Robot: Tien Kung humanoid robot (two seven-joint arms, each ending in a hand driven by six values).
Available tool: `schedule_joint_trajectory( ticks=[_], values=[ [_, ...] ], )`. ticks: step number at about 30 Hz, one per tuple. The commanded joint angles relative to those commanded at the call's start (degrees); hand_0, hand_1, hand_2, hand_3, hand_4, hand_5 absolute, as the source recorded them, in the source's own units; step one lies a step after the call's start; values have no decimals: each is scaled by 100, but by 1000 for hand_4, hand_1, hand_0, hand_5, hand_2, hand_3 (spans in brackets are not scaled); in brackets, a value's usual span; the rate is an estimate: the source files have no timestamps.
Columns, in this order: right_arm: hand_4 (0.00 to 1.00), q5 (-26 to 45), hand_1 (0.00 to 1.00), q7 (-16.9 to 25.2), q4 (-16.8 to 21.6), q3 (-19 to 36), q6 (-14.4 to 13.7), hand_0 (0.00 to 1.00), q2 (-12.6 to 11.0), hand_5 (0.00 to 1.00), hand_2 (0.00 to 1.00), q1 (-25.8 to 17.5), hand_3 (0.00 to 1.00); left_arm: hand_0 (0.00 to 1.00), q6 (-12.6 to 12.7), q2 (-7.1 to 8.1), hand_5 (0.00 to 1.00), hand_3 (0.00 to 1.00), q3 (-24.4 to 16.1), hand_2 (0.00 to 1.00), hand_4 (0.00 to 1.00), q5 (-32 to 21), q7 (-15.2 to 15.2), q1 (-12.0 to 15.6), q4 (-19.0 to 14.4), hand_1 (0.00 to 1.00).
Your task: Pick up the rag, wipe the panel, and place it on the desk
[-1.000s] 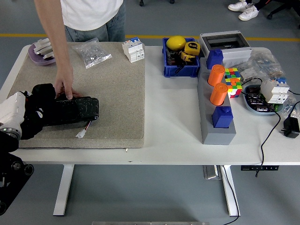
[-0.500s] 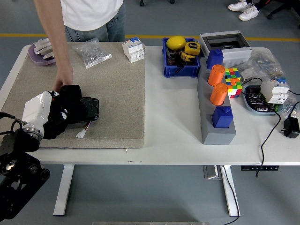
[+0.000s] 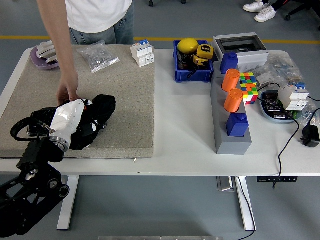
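A black rag is bunched in my left hand, which lies on the black panel on the beige mat. The hand's fingers are curled on the rag and press it at the panel's right end. My arm's white cover hides the middle of the panel. A person at the far side rests a hand on the panel's far edge. My right arm is out of view.
On the mat's far edge are a purple dish, a bag of small parts and white breakers. To the right stand a blue bin, a grey box, a grey rack with orange cylinders and a colour cube.
My left hand with the rag has slid to the right along the panel, from its left end to its right end. The person's hand has stayed on the panel.
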Motion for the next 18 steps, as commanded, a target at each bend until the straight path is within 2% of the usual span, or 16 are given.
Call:
schedule_joint_trajectory(
  ticks=[9, 18],
  values=[
    [998, -2, 702, -6, 2, 3, -6, 797, 6, 737, 709, 5, 688, 223, 0, -16, 2, 484, -156, 532, 217, 22, 1, 24, 59, 108],
    [998, -24, 701, -12, 10, 38, -10, 797, 1, 737, 709, -6, 688, 223, 13, 32, 2, 486, -653, 531, 228, 130, -10, 187, 337, 111]
  ],
)
